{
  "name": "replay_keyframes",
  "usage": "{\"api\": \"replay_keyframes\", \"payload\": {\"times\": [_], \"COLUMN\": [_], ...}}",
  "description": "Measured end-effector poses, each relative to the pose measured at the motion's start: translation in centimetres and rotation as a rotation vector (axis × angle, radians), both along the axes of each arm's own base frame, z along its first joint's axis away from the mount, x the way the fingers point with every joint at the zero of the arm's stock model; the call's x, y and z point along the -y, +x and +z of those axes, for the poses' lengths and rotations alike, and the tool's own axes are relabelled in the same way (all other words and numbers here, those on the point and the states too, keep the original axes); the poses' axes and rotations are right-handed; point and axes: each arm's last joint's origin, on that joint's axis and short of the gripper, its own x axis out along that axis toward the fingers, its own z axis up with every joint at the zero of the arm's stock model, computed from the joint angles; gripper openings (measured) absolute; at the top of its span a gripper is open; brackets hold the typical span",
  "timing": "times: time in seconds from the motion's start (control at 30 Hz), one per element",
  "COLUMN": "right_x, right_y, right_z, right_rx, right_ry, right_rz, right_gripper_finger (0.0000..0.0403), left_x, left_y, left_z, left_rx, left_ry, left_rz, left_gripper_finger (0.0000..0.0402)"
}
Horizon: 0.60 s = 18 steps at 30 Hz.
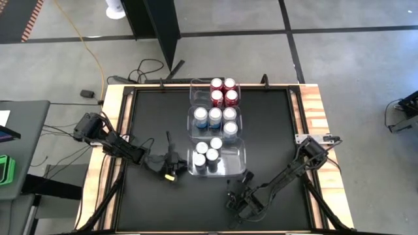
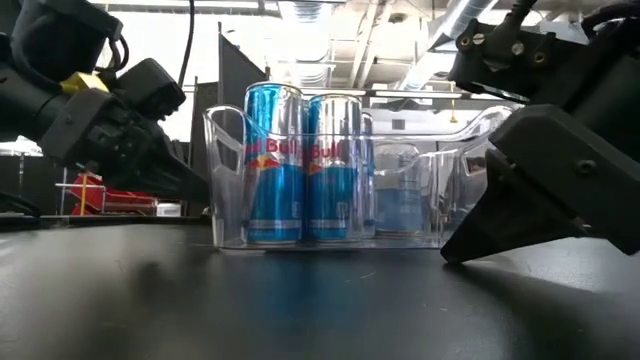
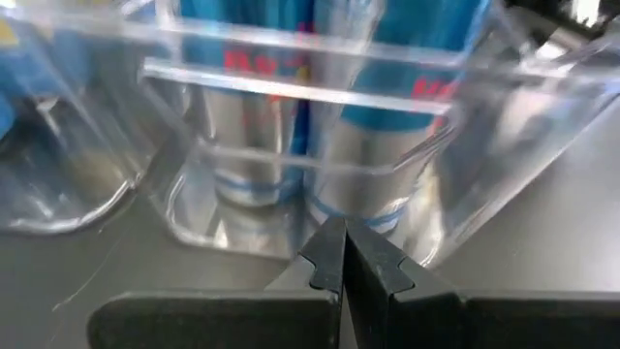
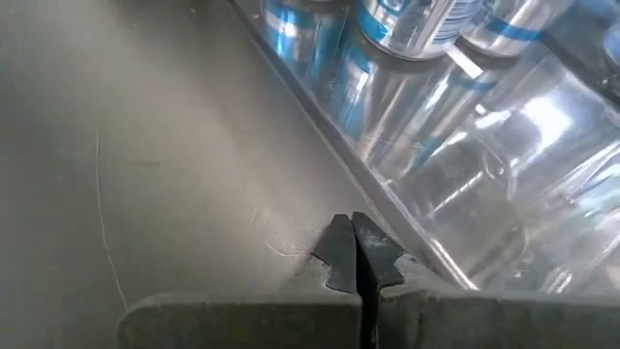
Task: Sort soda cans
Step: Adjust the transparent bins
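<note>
Three clear bins stand in a row down the table's middle. The far bin [image 1: 222, 92] holds several red cans. The middle bin [image 1: 215, 119] holds several light blue cans. The near bin [image 1: 235, 163] holds several blue-and-silver cans [image 1: 208, 155] in its left half, and these also show in the low view [image 2: 300, 165]. My left gripper [image 1: 175, 161] is shut and empty at the near bin's left side [image 3: 242, 208]. My right gripper [image 1: 239, 190] is shut and empty at that bin's near right corner [image 4: 417, 242]. My left gripper's shut fingertips [image 3: 334, 242] stand level right at the foot of the near bin's left wall [image 3: 291, 247]; I cannot tell whether they touch it. My right gripper's shut fingertips [image 4: 354, 237] lie low beside the bin's bottom edge [image 4: 387, 218]; I cannot tell whether they touch it.
The black table top [image 1: 150, 124] lies bare left and right of the bins, inside a wooden frame [image 1: 313, 111]. The near bin's right half [image 1: 236, 155] holds no cans. Cables [image 1: 147, 68] lie on the floor beyond the far edge.
</note>
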Motion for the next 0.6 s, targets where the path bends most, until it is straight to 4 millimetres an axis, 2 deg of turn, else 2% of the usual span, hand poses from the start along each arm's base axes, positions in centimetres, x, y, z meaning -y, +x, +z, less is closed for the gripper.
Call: {"api": "replay_keyframes", "payload": {"times": [0.17, 0.37, 0.5, 0.6], "right_x": [-0.8, -3.0, -4.7, -5.2], "right_y": [-0.4, -0.9, -1.2, -1.0], "right_z": [0.0, 1.0, 2.4, 3.5], "right_rx": [-0.016, -0.034, -0.027, -0.020], "right_ry": [-0.022, -0.006, -0.011, -0.003], "right_rz": [0.062, 0.162, 0.247, 0.281], "right_gripper_finger": [0.0000, 0.0000, 0.0000, 0.0000], "left_x": [-0.1, 1.3, 1.9, 2.4], "left_y": [-0.1, -1.1, -1.7, -2.5], "left_z": [-0.4, 0.0, 1.5, 3.1], "left_rx": [-0.031, -0.091, -0.057, -0.020], "left_ry": [-0.013, -0.055, -0.031, -0.011], "left_rz": [0.013, -0.105, -0.141, -0.188], "left_gripper_finger": [0.0000, 0.0000, 0.0000, 0.0000]}}
